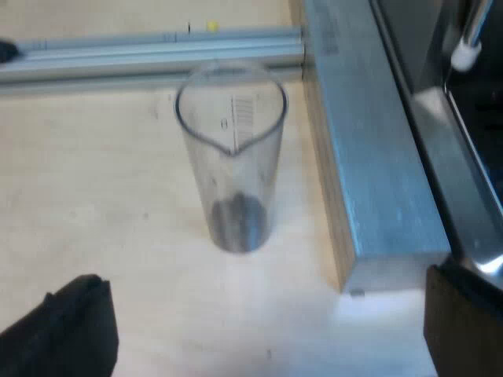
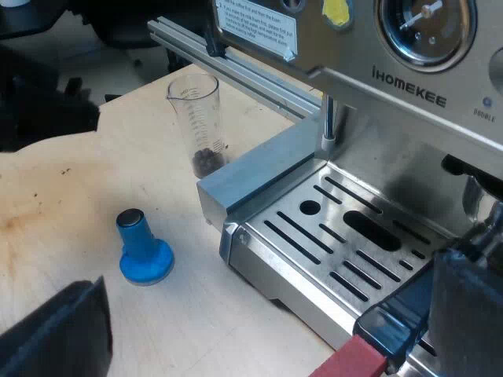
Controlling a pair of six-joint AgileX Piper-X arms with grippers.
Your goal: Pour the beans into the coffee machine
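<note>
One clear measuring glass (image 1: 230, 157), dark beans (image 1: 236, 222), left end effector (image 1: 263, 281) and right end effector (image 2: 279, 275) spread

Left claw (image 1: 263, 314) fingers spread wide, apparently empty; right claw (image 2: 267, 314) likewise wide apart, angled downward

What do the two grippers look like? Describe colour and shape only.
Left gripper: two plain black jaws, blocky and angular, one wedge-shaped at its tip and the other a squared slab. No markings can be seen. Right gripper: the same build, two black blocky jaws with straight edges, also unmarked.
</note>
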